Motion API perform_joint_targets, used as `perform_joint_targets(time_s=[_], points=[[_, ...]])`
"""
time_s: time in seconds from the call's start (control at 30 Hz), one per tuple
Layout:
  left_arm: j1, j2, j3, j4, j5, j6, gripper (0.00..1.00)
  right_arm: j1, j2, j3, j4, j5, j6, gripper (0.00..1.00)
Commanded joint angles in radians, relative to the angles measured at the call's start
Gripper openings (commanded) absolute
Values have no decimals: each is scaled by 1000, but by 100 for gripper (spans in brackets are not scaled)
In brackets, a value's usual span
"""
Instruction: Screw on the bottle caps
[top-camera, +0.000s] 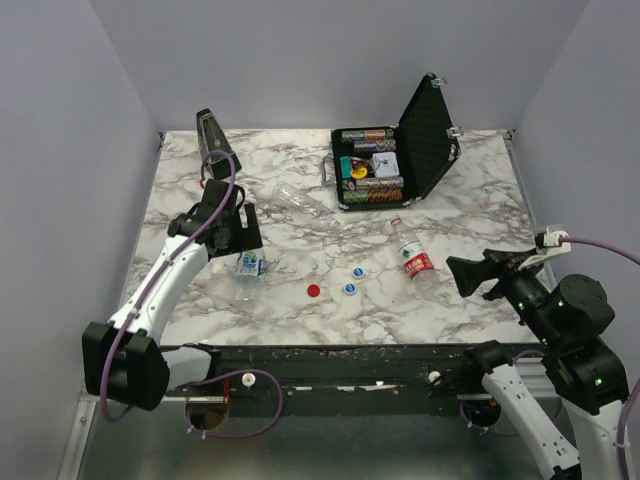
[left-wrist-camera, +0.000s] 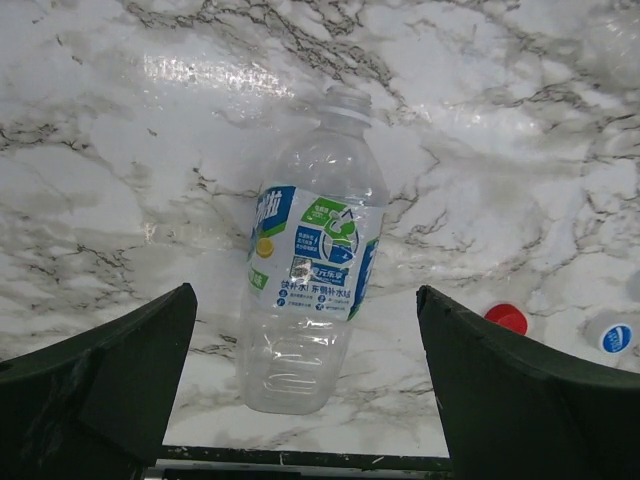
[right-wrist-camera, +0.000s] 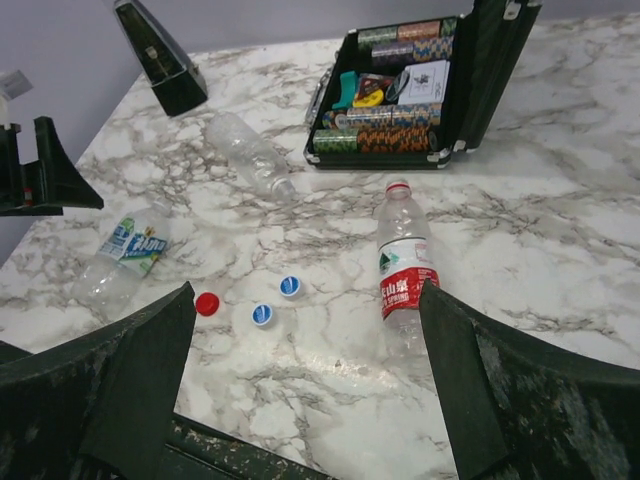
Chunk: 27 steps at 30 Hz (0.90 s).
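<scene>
Marble-look white table (top-camera: 450, 290) carries an open black poker-chip case (top-camera: 430, 125) at the far side. Your left gripper (left-wrist-camera: 302, 292) hangs over a lying clear plastic bottle with a blue-green label (left-wrist-camera: 310, 240), jaws apart and empty. Your right gripper (right-wrist-camera: 305, 290) is spread wide too, holding nothing. The small red plastic cap (right-wrist-camera: 207, 303) and two blue white-topped caps (right-wrist-camera: 263, 315) lie loose on the table, between that bottle and a red-labelled clear bottle (right-wrist-camera: 402, 275).

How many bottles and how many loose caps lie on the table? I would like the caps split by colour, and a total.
Bottles: 3 (blue-label, red-label, plain)
Red caps: 1
Blue caps: 2
Total: 6
</scene>
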Motion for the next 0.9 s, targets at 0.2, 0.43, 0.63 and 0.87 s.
perform_joint_targets(time_s=[0.2, 0.43, 0.63, 0.87], points=[[-43, 270, 131, -111, 37, 67, 99, 6, 105, -64, -13, -60, 66, 100], [-86, 371, 144, -112, -29, 36, 99, 6, 164, -92, -16, -93, 69, 100], [-111, 411, 110, -77, -56, 16, 99, 8, 191, -117, -7, -108, 51, 100], [-120, 408, 59, -40, -84, -22, 99, 6, 244, -118, 13, -128, 28, 100]])
